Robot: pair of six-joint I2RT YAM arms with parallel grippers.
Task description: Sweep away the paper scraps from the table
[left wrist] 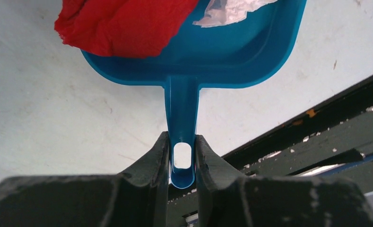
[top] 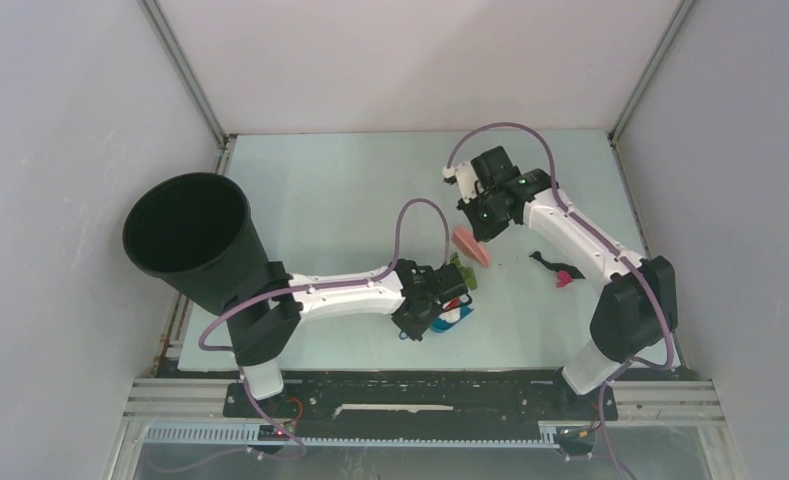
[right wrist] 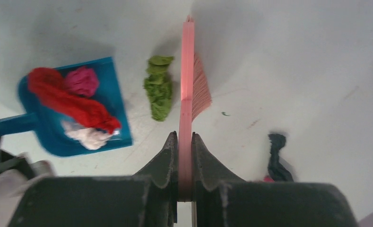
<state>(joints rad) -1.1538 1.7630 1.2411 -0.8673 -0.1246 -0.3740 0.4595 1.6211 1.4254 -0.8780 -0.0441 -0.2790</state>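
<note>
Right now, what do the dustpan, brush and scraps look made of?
The dustpan looks like moulded plastic: smooth, glossy blue, one-piece handle with a hang hole. The brush looks plastic too, matte pink back with fine bristles, probably synthetic. The green scrap and red scrap look like crumpled paper or tissue: matte, creased, irregular.

No text, label, brand, number or sign can be read in any view: the table, the blue dustpan, the pink brush and the black bin carry no legible marking.
</note>
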